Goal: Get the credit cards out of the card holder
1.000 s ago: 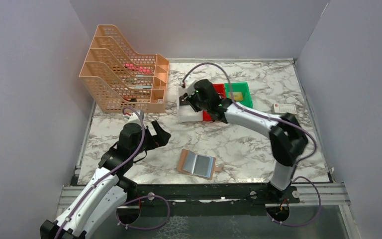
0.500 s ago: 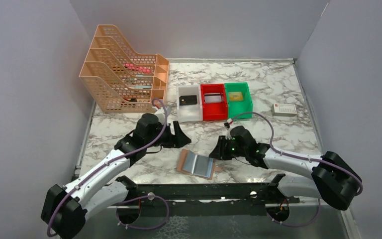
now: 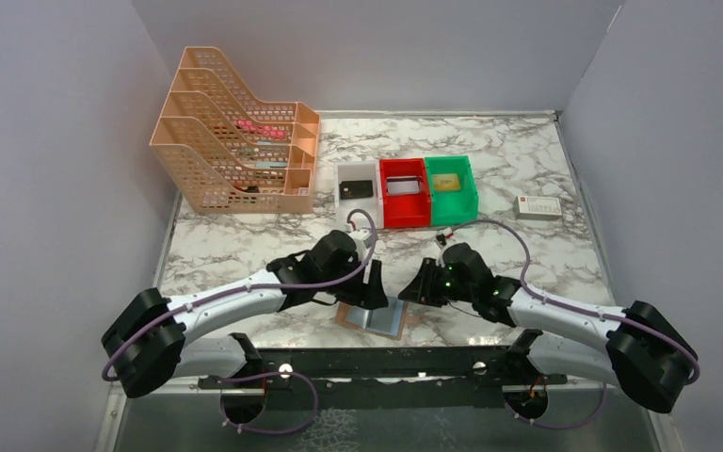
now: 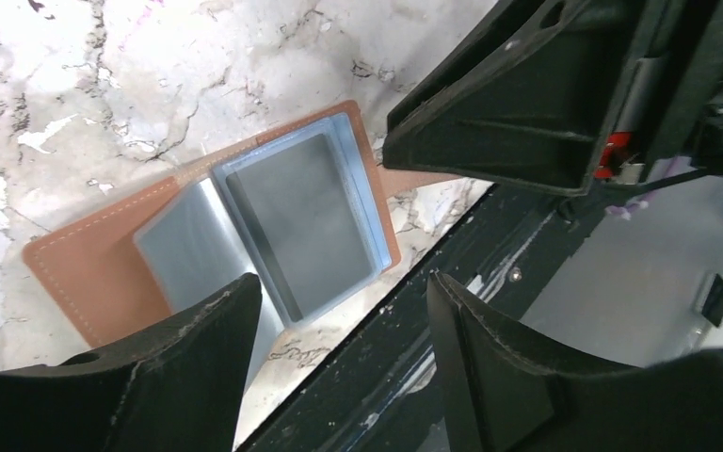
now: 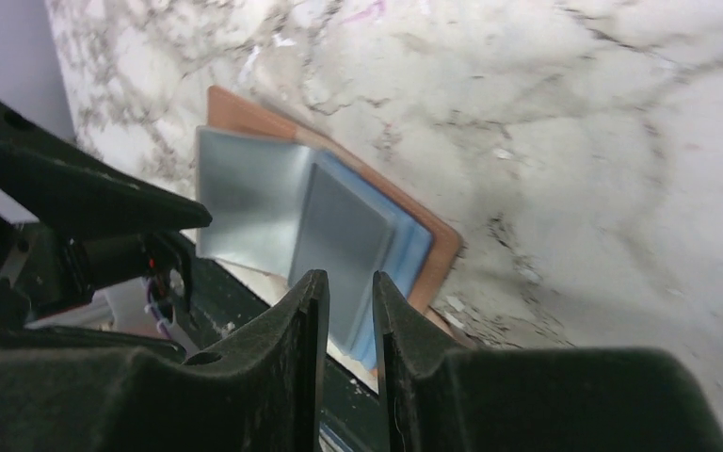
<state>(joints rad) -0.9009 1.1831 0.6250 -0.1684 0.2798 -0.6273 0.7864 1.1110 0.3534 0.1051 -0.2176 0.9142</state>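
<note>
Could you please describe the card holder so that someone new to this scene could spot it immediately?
On the marble table, look at the near edge beside the black rail. There, between the left claw and right claw, the card holder lies spread open: tan-brown leather with pale blue-grey inner panels, unlike the white, red and green bins farther back.

I see a marble table (image 3: 490, 160) under both jaws. Far past the left jaws, off to their left, stands a peach rack (image 3: 235, 155) full of little holes. Straight past both jaws, well apart from them, sit three bins side by side: a white bin (image 3: 358, 218), a red bin (image 3: 406, 217) and a green bin (image 3: 452, 209). Past the right jaws, off to their right, lies a small white box (image 3: 538, 207). A black rail (image 3: 386, 363) runs along the near side of the jaws.
</note>
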